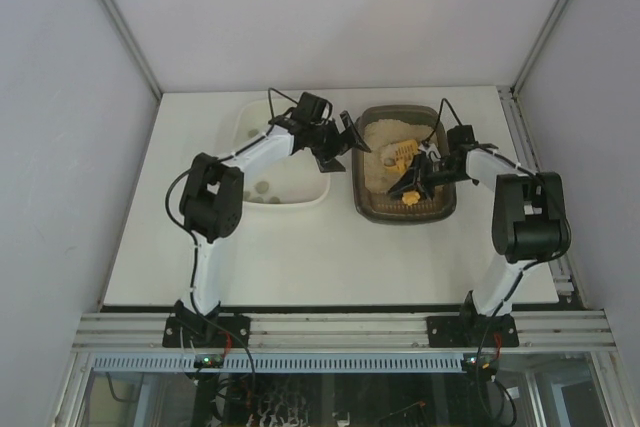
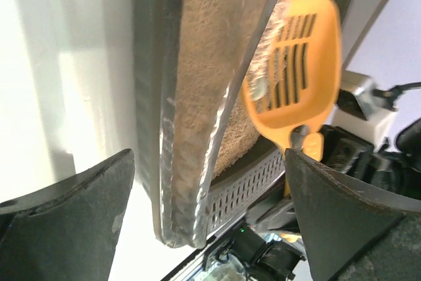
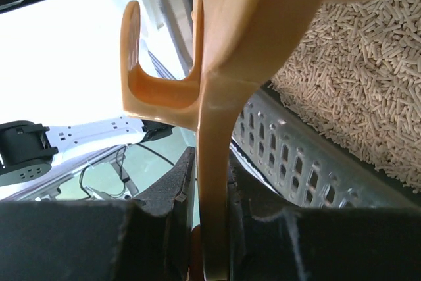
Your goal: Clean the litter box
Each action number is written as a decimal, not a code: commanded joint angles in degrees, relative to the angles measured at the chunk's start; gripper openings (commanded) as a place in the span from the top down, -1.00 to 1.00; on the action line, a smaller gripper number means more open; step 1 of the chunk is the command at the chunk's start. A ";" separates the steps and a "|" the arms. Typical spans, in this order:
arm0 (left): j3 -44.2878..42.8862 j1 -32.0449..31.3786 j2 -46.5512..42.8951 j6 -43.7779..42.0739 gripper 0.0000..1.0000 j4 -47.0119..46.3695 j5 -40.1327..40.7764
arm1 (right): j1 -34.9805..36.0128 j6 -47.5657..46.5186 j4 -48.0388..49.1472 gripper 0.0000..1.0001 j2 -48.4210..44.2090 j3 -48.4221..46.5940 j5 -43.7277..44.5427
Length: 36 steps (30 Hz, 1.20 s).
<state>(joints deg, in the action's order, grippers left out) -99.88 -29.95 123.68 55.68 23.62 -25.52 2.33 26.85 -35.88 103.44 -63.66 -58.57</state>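
Litter box (image 1: pixel 405 213): one; one scoop (image 1: pixel 400 155) (right claw (image 3: pixel 212 189) clamps it).

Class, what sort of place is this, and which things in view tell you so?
Probably a robot lab cell: a white table boxed in by plain panels, two arms bolted to a metal rail, and a litter box set out.

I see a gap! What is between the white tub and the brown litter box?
The left gripper, jaws open, hangs over a bare strip of white table there; the top view shows it.
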 commanded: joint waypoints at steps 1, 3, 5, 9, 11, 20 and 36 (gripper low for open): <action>-3.98 -0.07 -5.00 -4.94 -0.99 7.27 4.07 | -0.37 -2.30 0.66 1.00 -4.72 -0.37 -0.40; -5.53 -0.39 -6.09 -7.08 -0.99 10.57 5.70 | -0.33 -2.74 0.85 1.00 -5.49 -0.37 -0.14; -7.29 -0.95 -7.47 -11.42 -1.00 14.28 7.72 | 0.04 -2.67 2.36 1.00 -6.72 0.44 0.58; -11.83 -2.03 -10.35 -22.76 -0.99 25.07 14.18 | 1.20 -0.32 10.43 1.00 -9.46 4.44 2.88; -11.04 -2.04 -12.77 -27.05 -0.99 29.27 16.05 | 1.36 1.98 16.17 1.00 -10.22 6.98 1.86; 4.39 -2.12 -29.06 -42.06 -0.99 35.95 25.62 | 1.81 13.54 58.43 1.00 -16.69 23.53 -1.51; 29.10 -2.23 -53.42 -54.05 -1.00 37.23 42.52 | 5.40 50.31 121.67 1.00 -2.14 31.75 -4.77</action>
<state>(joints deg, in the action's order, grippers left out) -75.33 -32.12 75.61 5.26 63.09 13.52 4.89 68.82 72.55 99.18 -30.59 -61.01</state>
